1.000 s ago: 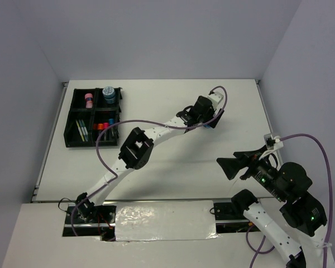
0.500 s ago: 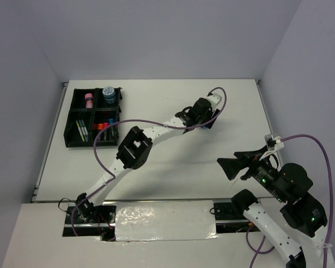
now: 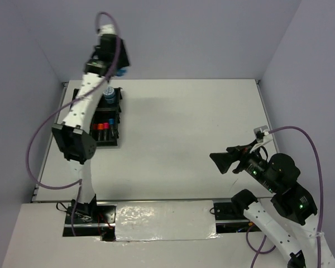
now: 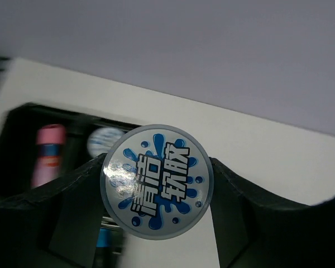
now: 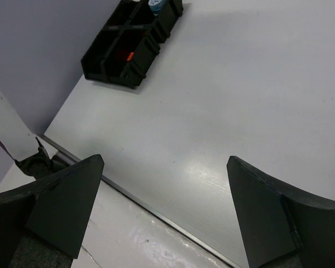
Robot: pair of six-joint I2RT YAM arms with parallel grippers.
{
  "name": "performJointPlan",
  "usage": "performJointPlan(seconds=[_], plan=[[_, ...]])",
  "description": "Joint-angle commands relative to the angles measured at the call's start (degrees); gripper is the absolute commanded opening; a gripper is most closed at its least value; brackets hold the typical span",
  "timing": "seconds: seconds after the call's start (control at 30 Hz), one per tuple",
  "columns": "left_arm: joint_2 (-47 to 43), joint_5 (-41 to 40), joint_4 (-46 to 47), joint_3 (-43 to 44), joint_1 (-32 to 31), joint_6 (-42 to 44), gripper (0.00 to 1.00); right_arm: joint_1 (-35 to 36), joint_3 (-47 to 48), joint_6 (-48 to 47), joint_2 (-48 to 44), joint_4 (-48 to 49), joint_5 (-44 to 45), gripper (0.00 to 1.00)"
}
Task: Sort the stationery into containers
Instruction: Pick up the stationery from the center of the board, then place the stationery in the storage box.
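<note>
My left gripper (image 4: pixel 156 187) is shut on a round blue-white tub (image 4: pixel 156 181), its printed lid facing the wrist camera. In the top view the left gripper (image 3: pixel 114 60) hangs high above the far end of the black organiser tray (image 3: pixel 121 107). A second tub (image 3: pixel 108 92) sits in a far compartment, also visible as a blurred tub (image 4: pixel 102 141) beside the pink tube (image 4: pixel 48 154). Short markers (image 3: pixel 103 127) with red and orange caps lie in a nearer compartment. My right gripper (image 3: pixel 221 162) stands open and empty at the near right, far from the tray.
The tray (image 5: pixel 128 53) lies at the table's far left, close to the left wall. The left arm's purple cable (image 3: pixel 36 145) loops out over the table's left edge. A metal strip (image 5: pixel 156 209) runs along the table's near edge under the right gripper (image 5: pixel 164 164).
The left gripper closed on the tub right of the table's middle, then swung far left and up above the tray with it. The right gripper shifted slightly left.
</note>
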Motion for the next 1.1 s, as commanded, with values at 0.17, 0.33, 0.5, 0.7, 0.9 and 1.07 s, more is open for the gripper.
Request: performJointPlan(seconds=[0.17,0.33,0.5,0.7,0.9,1.07], plan=[[2.5,9.6,-15.3,0.2,15.2,-3.7,0.00,-0.1,1.3,-1.6,2.9,4.7,-1.5,1.00],[3.4,11.5,-13.0,-0.2,16.5,-2.2,0.00,-0.1,0.0,-1.4,2.9,4.8,-2.9,1.00],[6.4,11.8,-12.8,0.9,16.8,-2.7,0.00,-0.1,-0.7,-1.4,2.5,4.4,-3.0,1.00],[10.8,7.9,-15.0,2.3,17.1,-3.6,0.00,-0.1,-0.9,-1.7,2.2,4.3,-2.1,1.00],[11.7,7.8,-14.1,2.1,17.3,-3.9,0.00,-0.1,-0.9,-1.8,2.9,4.9,-2.3,1.00],[10.7,9.0,-8.0,-2.5,17.3,-3.2,0.04,-0.1,-1.0,-1.6,2.6,5.6,-2.4,1.00]])
